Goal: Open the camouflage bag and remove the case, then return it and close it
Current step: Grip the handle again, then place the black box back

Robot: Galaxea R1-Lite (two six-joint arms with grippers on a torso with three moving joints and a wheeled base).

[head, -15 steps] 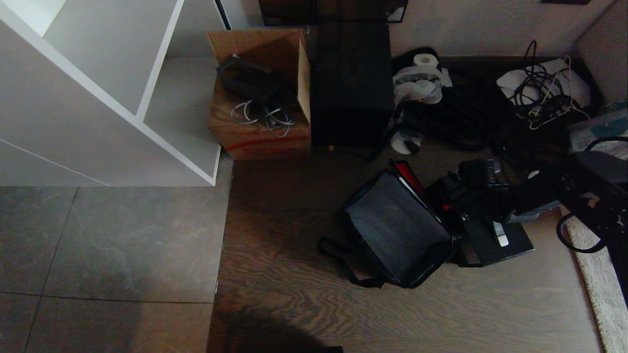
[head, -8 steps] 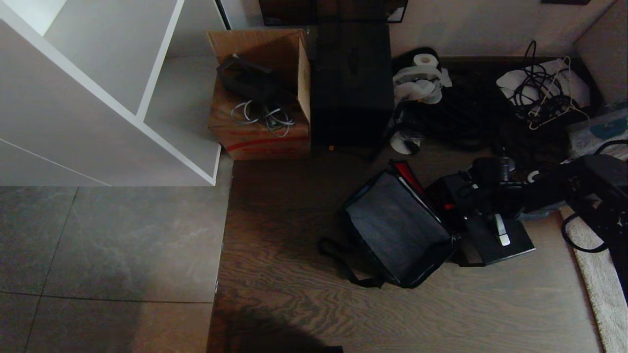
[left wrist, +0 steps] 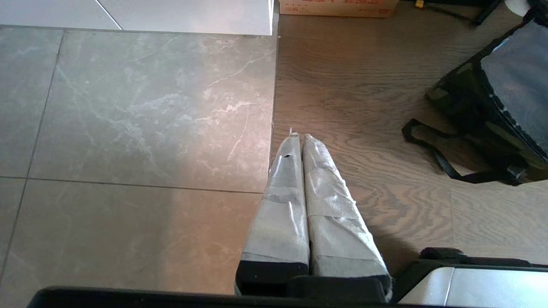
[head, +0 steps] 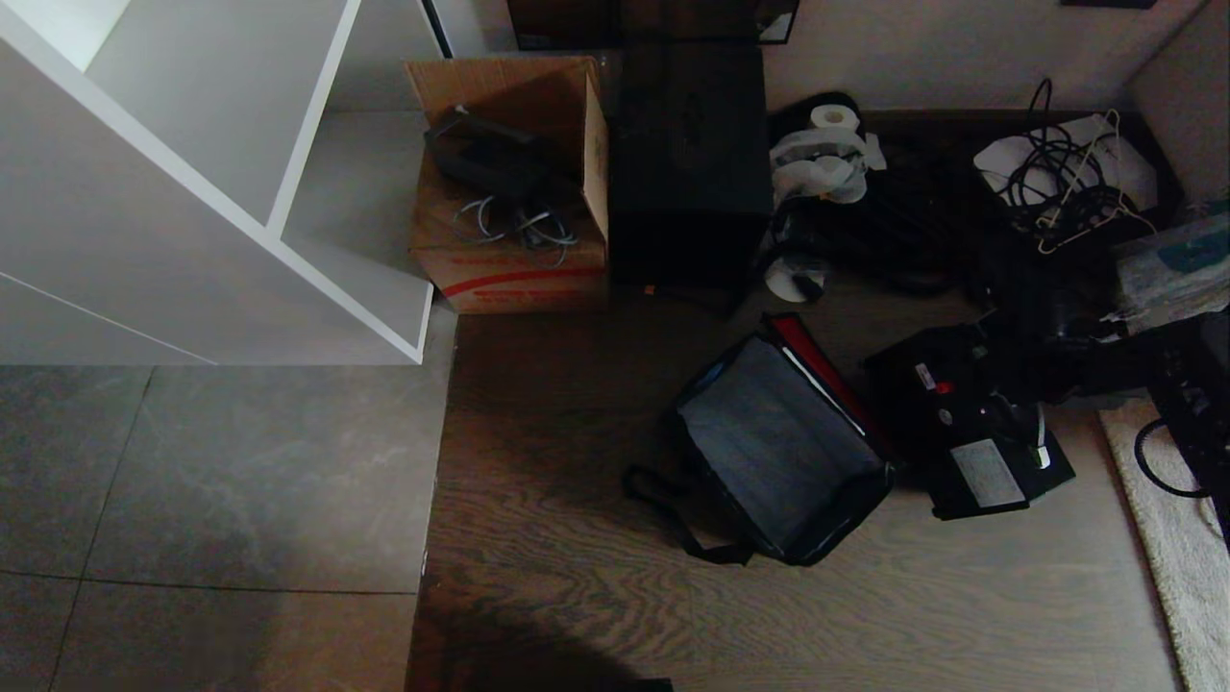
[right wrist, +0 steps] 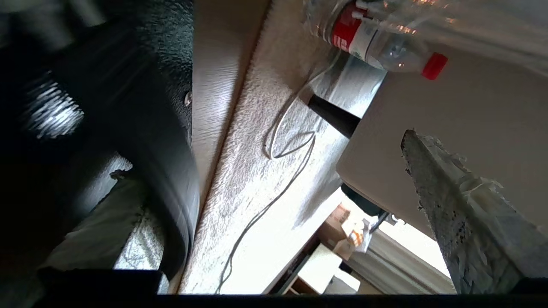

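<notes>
Camouflage bag (head: pixel 780 452) sits open on the wood floor, right of centre in the head view, lid flap thrown back, red trim (head: pixel 817 360) along the far edge, black strap (head: pixel 673 514) trailing off its left side. Head view, left to right: white shelving (head: pixel 192 173), cardboard box (head: pixel 509 183) with cables in it, plain black box (head: pixel 687 163), tape rolls (head: pixel 824 154), cable tangle (head: pixel 1062 187). Just right of the bag lies a black case (head: pixel 971 423) with a pale label — near the bag, outside it; contact can't be judged.

Left wrist view adds what the head view lacks — the bag's (left wrist: pixel 492 107) green camouflage side panel, and the left gripper (left wrist: pixel 298 137) hanging over the seam between grey tile and wood, taped fingers pressed together, holding nothing, well apart from the bag.

Right wrist view points away from the bag: pale rug (right wrist: pixel 265 162), loose white cord (right wrist: pixel 278 171), clear bottle (right wrist: pixel 376 38) with red cap. Right gripper (right wrist: pixel 299 141) jaws spread wide, one taped finger (right wrist: pixel 462 218) clear in frame, a black strap or flap reaching in between them. Dark arm links (head: pixel 1187 384) and the right gripper's fingers show near the head view's right edge.
</notes>
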